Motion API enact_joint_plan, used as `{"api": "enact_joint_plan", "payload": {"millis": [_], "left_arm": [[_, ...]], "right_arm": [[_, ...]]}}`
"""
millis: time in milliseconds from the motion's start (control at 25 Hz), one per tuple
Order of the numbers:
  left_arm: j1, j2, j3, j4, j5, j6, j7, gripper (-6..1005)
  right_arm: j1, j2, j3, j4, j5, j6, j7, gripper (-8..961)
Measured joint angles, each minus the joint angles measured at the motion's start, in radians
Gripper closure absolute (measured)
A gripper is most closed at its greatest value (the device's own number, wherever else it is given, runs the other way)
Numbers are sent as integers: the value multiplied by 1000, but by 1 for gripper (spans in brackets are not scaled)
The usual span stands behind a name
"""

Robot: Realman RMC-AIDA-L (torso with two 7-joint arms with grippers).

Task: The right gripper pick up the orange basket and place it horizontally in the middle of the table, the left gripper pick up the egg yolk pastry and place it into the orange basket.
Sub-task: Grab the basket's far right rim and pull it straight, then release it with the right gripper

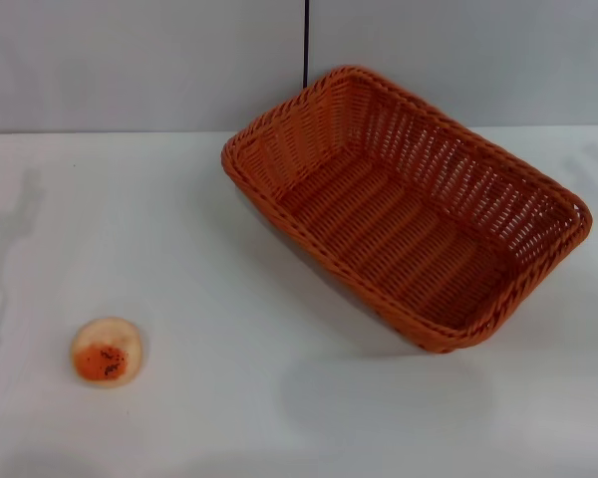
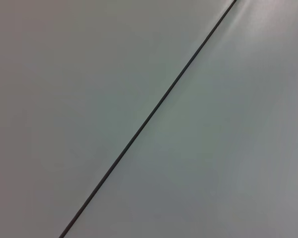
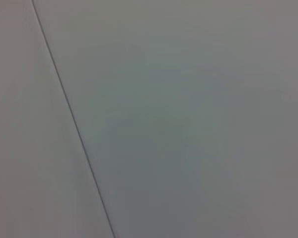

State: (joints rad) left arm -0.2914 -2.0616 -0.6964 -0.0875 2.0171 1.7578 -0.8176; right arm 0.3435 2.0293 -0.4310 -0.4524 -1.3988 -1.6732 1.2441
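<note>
The orange basket (image 1: 404, 204) sits on the white table (image 1: 229, 259) at the right, turned diagonally, its long side running from back centre to front right. It holds nothing. The egg yolk pastry (image 1: 106, 352) lies alone near the front left of the table, a pale round puck with an orange speckled top. Neither the left gripper nor the right gripper shows in any view. Both wrist views show only a plain grey surface crossed by a thin dark line.
A grey wall (image 1: 130, 60) stands behind the table, with a thin dark vertical seam (image 1: 306, 40) just behind the basket. Bare white tabletop lies between the pastry and the basket.
</note>
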Motion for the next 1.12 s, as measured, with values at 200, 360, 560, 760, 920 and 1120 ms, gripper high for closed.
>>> {"api": "enact_joint_plan", "payload": {"millis": [200,360,560,760,920,1120], "left_arm": [[0,0,0,0,0,0,0,170],[0,0,0,0,0,-1,0,171],[0,0,0,2,0,-2,0,171],[0,0,0,1,0,-3,0,172],[-5,1,0,5,0,-3,-9,172],[0,1,0,8,2,-3,-10,173]], "right_arm": [[3,0,0,0,-6,1,0,487],[5,0,0,0,-6,2,0,496],[14,-8,0,-22,-41,2,57,506],[49,-36,0,-168,-205,0,312,517],[112,-64,0,-356,-436,-40,587,526],[201,-103,10,-538,-669,-117,813,537]]}}
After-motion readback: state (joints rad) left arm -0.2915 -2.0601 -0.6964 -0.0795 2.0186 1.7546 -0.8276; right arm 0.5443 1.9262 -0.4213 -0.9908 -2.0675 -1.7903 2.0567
